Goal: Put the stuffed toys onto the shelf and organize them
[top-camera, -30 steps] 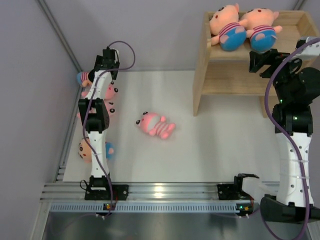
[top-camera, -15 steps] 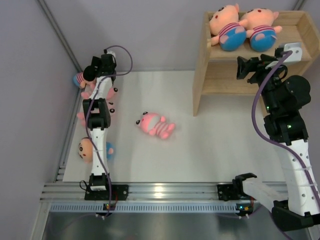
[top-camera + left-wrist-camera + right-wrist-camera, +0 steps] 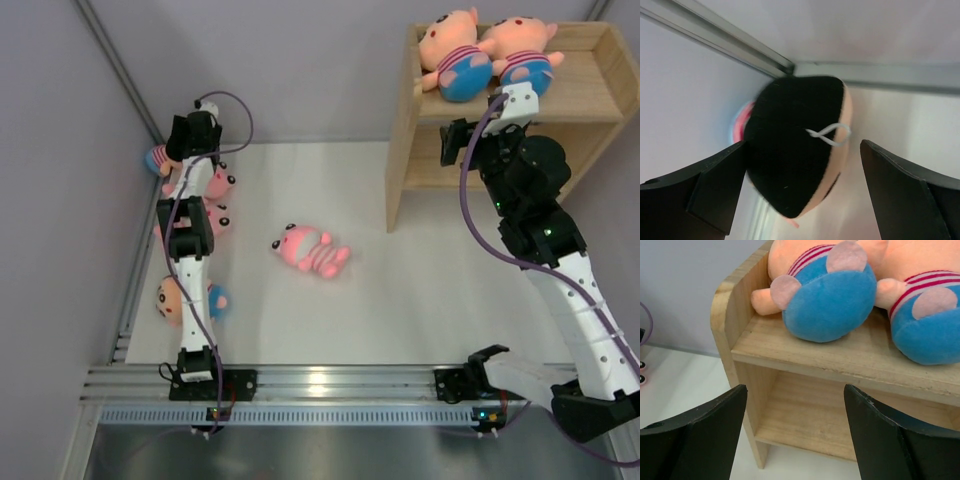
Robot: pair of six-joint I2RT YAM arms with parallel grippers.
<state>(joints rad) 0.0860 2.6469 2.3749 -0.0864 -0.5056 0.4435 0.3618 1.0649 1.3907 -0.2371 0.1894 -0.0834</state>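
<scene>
Left wrist view: black-haired toy [image 3: 785, 170] in the far-left corner, between the wide-spread jaws of the left gripper [image 3: 802, 145], not yet pinched. Two peach toys [image 3: 455, 60] atop the shelf [image 3: 590, 95]; right gripper [image 3: 795, 387] gaping, empty. Next, probably: close, lift, carry shelfward.

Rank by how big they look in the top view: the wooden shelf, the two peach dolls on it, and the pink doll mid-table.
1. Shelf, by far the largest.
2. Left peach doll and right peach doll: alike, so tied.
3. Pink doll: looks slightly smaller, but it lies lower, farther from the camera, so unsure.
</scene>
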